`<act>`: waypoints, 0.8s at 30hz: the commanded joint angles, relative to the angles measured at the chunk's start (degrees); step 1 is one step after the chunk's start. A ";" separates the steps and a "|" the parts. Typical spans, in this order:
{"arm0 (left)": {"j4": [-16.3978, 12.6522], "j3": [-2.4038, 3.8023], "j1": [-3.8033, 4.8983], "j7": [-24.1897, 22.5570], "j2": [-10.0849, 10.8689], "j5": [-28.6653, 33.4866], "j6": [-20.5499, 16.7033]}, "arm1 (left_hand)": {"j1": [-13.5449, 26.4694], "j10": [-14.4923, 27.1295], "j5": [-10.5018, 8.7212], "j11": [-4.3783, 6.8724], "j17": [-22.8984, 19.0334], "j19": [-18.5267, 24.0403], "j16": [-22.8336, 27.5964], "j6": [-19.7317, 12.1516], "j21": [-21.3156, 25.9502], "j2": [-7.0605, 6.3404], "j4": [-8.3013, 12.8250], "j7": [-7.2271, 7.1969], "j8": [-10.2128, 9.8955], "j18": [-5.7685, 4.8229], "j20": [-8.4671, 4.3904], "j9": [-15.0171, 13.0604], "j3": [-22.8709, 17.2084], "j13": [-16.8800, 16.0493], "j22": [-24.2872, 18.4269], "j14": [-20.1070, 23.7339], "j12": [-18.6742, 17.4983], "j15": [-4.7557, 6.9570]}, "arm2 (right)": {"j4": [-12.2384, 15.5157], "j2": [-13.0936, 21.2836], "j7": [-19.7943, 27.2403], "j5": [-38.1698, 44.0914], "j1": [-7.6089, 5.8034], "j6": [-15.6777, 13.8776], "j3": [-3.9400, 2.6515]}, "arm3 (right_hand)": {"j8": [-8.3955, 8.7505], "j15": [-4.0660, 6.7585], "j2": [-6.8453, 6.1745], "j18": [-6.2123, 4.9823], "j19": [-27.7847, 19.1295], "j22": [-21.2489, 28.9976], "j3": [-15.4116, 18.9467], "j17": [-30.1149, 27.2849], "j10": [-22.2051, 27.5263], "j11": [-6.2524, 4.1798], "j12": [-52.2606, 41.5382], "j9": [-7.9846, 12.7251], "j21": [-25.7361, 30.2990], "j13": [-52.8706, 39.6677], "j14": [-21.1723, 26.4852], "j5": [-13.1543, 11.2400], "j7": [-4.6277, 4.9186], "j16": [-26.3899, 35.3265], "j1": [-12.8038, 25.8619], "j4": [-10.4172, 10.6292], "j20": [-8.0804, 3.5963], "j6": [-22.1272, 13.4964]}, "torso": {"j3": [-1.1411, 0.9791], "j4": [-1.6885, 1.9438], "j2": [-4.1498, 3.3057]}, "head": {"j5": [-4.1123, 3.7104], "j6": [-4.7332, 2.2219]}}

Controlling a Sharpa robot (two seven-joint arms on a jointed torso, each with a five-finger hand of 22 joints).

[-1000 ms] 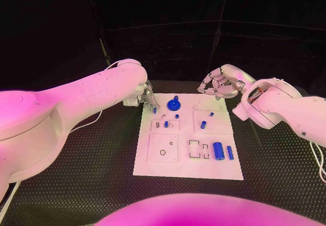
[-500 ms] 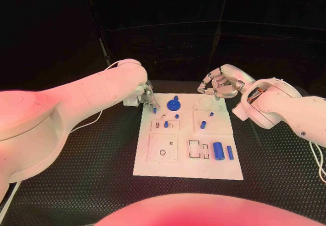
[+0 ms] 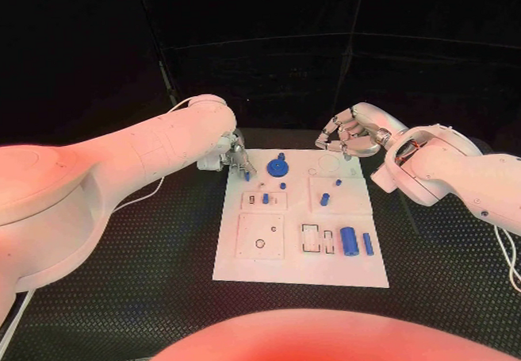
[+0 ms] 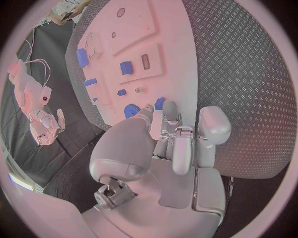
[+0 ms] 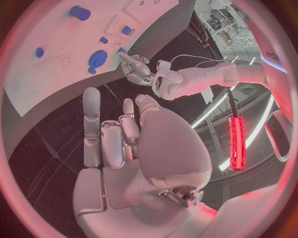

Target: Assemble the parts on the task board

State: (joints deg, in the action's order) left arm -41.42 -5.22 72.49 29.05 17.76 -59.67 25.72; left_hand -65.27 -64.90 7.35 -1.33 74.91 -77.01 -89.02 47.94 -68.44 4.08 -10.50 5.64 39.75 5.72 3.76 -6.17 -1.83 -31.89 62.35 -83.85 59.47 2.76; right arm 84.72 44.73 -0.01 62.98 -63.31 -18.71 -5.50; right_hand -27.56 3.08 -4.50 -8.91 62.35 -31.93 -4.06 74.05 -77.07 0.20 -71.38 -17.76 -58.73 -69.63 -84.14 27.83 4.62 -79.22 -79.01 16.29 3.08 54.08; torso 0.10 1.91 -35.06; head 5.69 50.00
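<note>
We are looking at the white rectangular task board (image 3: 299, 227), which is lying flat in the middle of the black diamond-patterned bench (image 3: 127, 288), with small blue plastic parts spread over it. A blue gear-shaped part (image 3: 278, 165) is sitting near the board's far edge, just beside the left hand's fingertips. A small blue peg (image 3: 283, 185) and a short blue block (image 3: 265, 198) are lying a little nearer to us than that hand, and a blue upright cylinder (image 3: 325, 199) is standing nearer to us than the right hand. A large blue cylinder (image 3: 348, 241) and a slim blue bar (image 3: 367, 243) are lying side by side at the board's near right, well apart from both hands.

The left silver hand (image 3: 235, 157) is reaching down at the board's far left corner. In the left wrist view its fingers (image 4: 169, 110) are over a small blue piece (image 4: 159, 103), but we cannot tell whether they are gripping it.

The right silver hand (image 3: 351, 134) is hovering above the board's far right corner, its fingers (image 5: 91, 111) loosely bent and apart, holding nothing.
</note>
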 commanded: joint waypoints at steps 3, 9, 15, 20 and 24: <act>0.12 0.04 0.03 -0.36 -0.13 -0.02 0.97 | 0.21 0.03 0.04 0.08 13.50 -0.43 -0.19 0.19 -0.31 -0.60 -0.04 0.00 -0.32 0.39 0.08 0.07 0.50 -0.05 0.04 -5.70 0.21 -0.33 | 0.07 -0.04 0.38 -0.09 -0.10 0.31 -0.03 | -0.41 0.38 0.05 -1.06 -0.36 -0.01 -0.46 0.09 0.24 -0.01 0.21 -0.11 0.29 -0.06 -2.53 0.34 -0.02 0.33 -0.48 0.03 -0.01 -0.40 | 0.01 -0.01 -0.01 | -0.10 0.00; 0.19 0.04 -0.03 -0.37 -0.18 -0.02 1.06 | 0.08 0.02 0.09 0.10 13.50 -0.46 -0.19 0.22 -0.36 -0.52 0.06 -0.02 -0.32 0.38 0.08 0.08 0.47 -0.04 0.11 -5.70 0.22 -0.33 | 0.07 -0.04 0.39 -0.10 -0.10 0.33 -0.03 | -0.41 0.38 0.05 -1.06 -0.36 -0.01 -0.46 0.09 0.24 -0.01 0.21 -0.11 0.29 -0.06 -2.53 0.34 -0.02 0.33 -0.48 0.03 -0.01 -0.40 | 0.00 0.05 -0.02 | -0.16 0.00; 0.24 0.04 -0.10 -0.60 -0.18 -0.02 0.18 | -2.91 -0.07 0.40 0.35 13.69 -0.58 -0.29 0.31 -0.50 1.80 1.98 -0.26 -0.48 0.36 -0.04 0.27 -1.53 -0.02 0.36 -5.75 0.25 -0.14 | 0.07 -0.03 0.41 -0.10 -0.10 0.33 -0.03 | -0.41 0.38 0.05 -1.06 -0.36 -0.01 -0.46 0.09 0.24 -0.01 0.21 -0.11 0.29 -0.06 -2.53 0.34 -0.02 0.33 -0.48 0.03 -0.01 -0.40 | 0.02 0.02 0.02 | -0.17 0.00; 0.15 0.05 -0.15 -1.10 -0.11 0.60 -0.76 | -5.20 -0.21 0.00 0.51 13.93 -0.73 -0.41 0.32 -0.68 3.45 3.93 -0.41 -0.67 0.31 -0.19 0.45 -3.86 -0.04 0.64 -5.82 0.23 0.01 | 0.03 -0.03 0.41 -0.10 -0.10 0.37 -0.03 | -0.43 0.38 0.07 -1.05 -0.31 -0.10 -0.49 0.12 0.20 -0.01 0.17 -0.12 0.25 -0.10 -2.53 0.35 -0.02 0.31 -0.49 0.04 -0.01 -0.38 | 0.00 0.00 0.01 | -0.17 0.00; 0.03 0.05 -0.20 -1.70 -0.09 1.10 -1.11 | -6.87 -0.22 -0.32 0.68 14.08 -0.79 -0.49 0.40 -0.73 4.34 5.83 -0.60 -0.55 0.30 -0.33 0.45 -6.20 0.12 0.77 -5.87 0.06 0.16 | 0.00 -0.05 0.42 -0.10 -0.10 0.44 -0.03 | -0.43 0.38 0.07 -1.05 -0.31 -0.11 -0.50 0.13 0.20 -0.01 0.16 -0.12 0.24 -0.10 -2.54 0.35 -0.02 0.30 -0.49 0.04 -0.01 -0.38 | 0.01 0.04 0.00 | -0.13 0.00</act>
State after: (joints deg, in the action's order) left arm -41.31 -5.20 72.28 28.54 17.69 -59.34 25.38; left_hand -71.67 -65.12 7.14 -1.13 74.91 -77.40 -89.21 48.16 -68.90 8.24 -4.69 5.42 39.28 5.72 3.37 -5.75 -7.83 -31.83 63.09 -83.86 59.47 2.76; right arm 84.67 44.73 0.00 62.97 -63.31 -18.59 -5.50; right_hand -27.75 3.08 -4.51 -8.91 62.35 -31.99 -4.23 74.13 -77.07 0.20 -71.38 -17.80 -58.73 -69.68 -84.14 27.83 4.62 -79.22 -79.01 16.45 3.08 54.08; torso 0.10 1.92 -35.06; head 5.52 50.00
